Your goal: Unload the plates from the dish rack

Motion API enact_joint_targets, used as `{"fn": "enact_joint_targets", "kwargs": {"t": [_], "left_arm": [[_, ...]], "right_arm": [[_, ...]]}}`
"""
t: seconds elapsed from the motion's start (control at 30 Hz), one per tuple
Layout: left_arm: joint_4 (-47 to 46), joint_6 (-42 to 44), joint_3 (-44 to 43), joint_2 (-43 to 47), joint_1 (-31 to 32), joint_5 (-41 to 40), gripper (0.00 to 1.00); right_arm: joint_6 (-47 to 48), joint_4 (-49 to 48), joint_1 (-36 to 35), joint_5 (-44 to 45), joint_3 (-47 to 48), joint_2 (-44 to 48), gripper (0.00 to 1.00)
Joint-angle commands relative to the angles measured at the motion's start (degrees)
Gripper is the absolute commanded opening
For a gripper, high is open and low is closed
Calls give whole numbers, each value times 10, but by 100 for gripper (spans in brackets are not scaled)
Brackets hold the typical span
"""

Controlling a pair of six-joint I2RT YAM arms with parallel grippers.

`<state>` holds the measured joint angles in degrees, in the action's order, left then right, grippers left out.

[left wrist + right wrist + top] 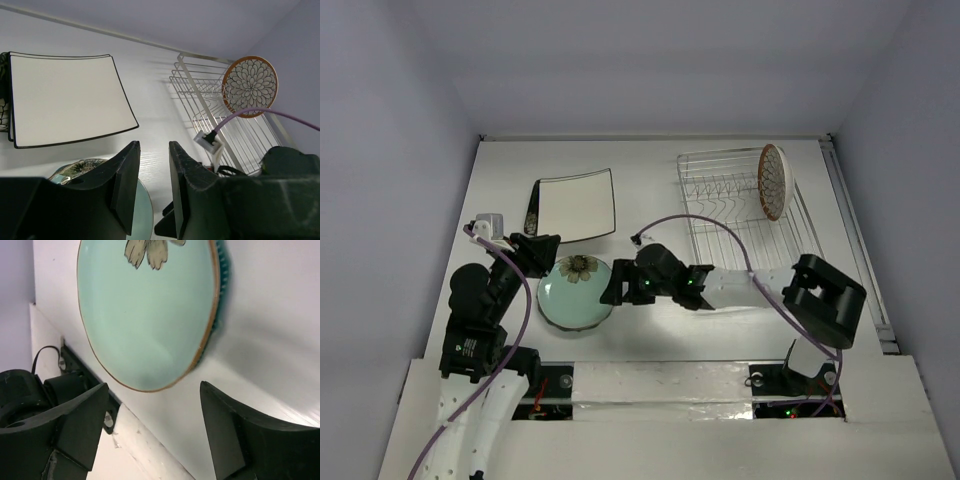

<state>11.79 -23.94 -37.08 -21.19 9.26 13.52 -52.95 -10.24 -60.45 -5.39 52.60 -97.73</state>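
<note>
The round teal plate [575, 292] lies flat on the table, and in the right wrist view the teal plate [150, 310] sits just beyond my fingertips. My right gripper [613, 290] [154, 386] is open at its rim, holding nothing. The white square dark-rimmed plate [575, 205] [65, 97] lies at the back left, overlapping the small black floral plate [532, 216] [4, 107]. The petal-patterned plate [773, 182] [250, 85] stands upright in the dish rack [720, 195] [200, 95]. My left gripper [548, 245] [154, 150] hovers between the two near plates, its jaws a narrow gap apart and empty.
The right arm's wrist and purple cable [250, 112] cross the table between the teal plate and the rack. A white connector [488, 224] sits by the left arm. The table's near edge [125, 440] runs well clear of my right fingers.
</note>
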Motion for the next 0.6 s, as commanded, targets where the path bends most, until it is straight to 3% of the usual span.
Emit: {"fn": "enact_joint_targets", "kwargs": {"t": [0.0, 0.07, 0.1, 0.13, 0.2, 0.27, 0.33, 0.43, 0.47, 0.5, 0.53, 0.57], "left_arm": [[-31, 0, -6, 1, -3, 9, 27], [-31, 0, -6, 1, -3, 10, 27], [-32, 0, -7, 0, -3, 11, 27], [-32, 0, -6, -1, -3, 12, 27], [-32, 0, -5, -2, -3, 12, 27], [-33, 0, -4, -3, -3, 12, 29], [-34, 0, -4, -3, -3, 15, 29], [-34, -1, -3, -3, -3, 17, 30], [-34, 0, -3, -3, -3, 17, 30], [-34, -1, -3, -2, -3, 16, 30], [-34, -1, -2, -1, -3, 16, 30], [-35, -1, -2, -1, -3, 18, 30]], "right_arm": [[49, 90, -4, 92, 21, 67, 79], [65, 152, -4, 136, 20, 90, 78], [70, 170, -4, 153, 18, 104, 73], [74, 204, -4, 196, 15, 143, 41], [74, 245, -4, 270, 15, 195, 3], [92, 315, 6, 405, 40, 266, 0], [108, 381, 29, 457, 63, 300, 0], [149, 441, 119, 522, 101, 341, 0], [181, 445, 180, 531, 106, 353, 0], [198, 445, 213, 536, 109, 356, 6], [215, 440, 243, 542, 120, 356, 22], [253, 432, 274, 541, 126, 354, 31]]}}
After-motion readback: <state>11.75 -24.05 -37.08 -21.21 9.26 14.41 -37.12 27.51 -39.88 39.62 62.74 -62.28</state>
